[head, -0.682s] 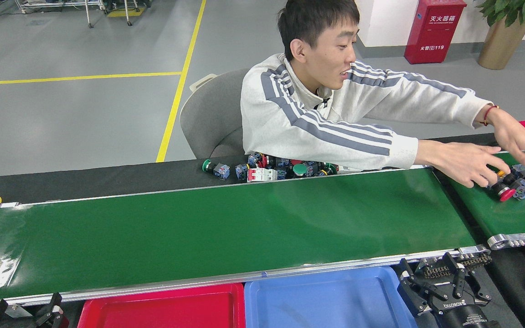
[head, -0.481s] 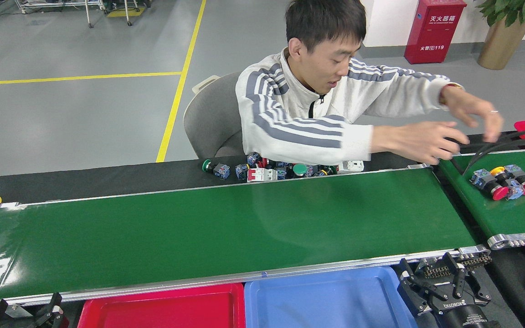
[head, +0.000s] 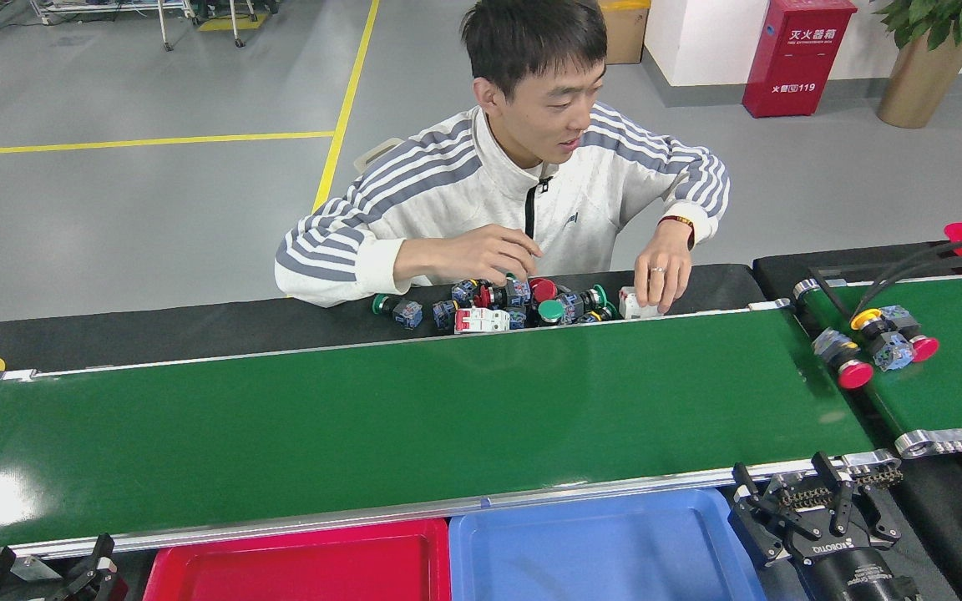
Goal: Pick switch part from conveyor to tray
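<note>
Head view
Conveyor: the long, glossy dark green belt with thin silver side rails [head: 414,417] runs from 9 o'clock to 3 o'clock across the middle; its surface is bare.
Switch parts: three push-button parts lie on the shorter green belt [head: 949,376] at 3 o'clock; a red-capped one [head: 842,357] sits at that belt's left edge, just beside a yellow-ringed one [head: 869,321] and a second red-capped one [head: 907,340].
Loose pile: a heap of small switch parts with green, red and blue pieces [head: 514,305] rests on the black counter [head: 197,330] at 12 o'clock, just behind the conveyor's far rail.
Person: seated behind the counter in a white jacket with grey stripes [head: 464,200]; one hand [head: 481,255] rests on the pile, the other hand [head: 660,280] touches a white part at the pile's right end.
Trays: a red plastic tray [head: 306,568] and a blue plastic tray [head: 606,551] sit side by side at 6 o'clock, touching, both bare.
Right claw: black fingers [head: 798,509] at 5 o'clock, spread apart, holding nothing, near the conveyor's near rail.
Left claw: black fingers [head: 47,572] at 7 o'clock, spread apart, empty.
</note>
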Robot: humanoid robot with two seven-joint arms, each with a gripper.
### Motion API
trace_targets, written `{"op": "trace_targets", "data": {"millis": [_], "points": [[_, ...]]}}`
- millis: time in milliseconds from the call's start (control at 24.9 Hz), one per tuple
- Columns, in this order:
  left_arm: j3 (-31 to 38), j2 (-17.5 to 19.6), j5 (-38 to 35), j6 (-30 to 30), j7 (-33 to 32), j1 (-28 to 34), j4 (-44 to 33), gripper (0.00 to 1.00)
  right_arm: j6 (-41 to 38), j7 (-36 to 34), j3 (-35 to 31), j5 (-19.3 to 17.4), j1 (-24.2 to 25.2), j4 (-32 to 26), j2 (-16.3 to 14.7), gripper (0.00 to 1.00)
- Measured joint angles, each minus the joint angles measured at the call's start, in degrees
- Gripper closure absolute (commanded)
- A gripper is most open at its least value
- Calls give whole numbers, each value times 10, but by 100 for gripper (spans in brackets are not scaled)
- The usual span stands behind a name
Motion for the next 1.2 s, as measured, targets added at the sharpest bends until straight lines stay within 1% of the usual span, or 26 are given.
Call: {"op": "trace_targets", "data": {"millis": [281,642,762,843,923,1043,1204], "points": [[-1,0,0,0,0,0,0,0,0,3,0,0,-4,8,0,1],[-2,0,0,1,0,0,1,0,2,47,0,0,-61,50,0,1],[-2,0,0,2,0,0,1,0,3,51,0,2,-92,89,1,1],[-2,0,0,2,0,0,1,0,4,53,1,4,-119,122,10,1],[-2,0,0,2,0,0,3,0,4,55,15,6,-140,147,21,1],[-2,0,0,2,0,0,5,0,4,68,48,8,-161,167,23,1],[-2,0,0,1,0,-4,9,0,6,89,62,9,-177,181,29,1]]}}
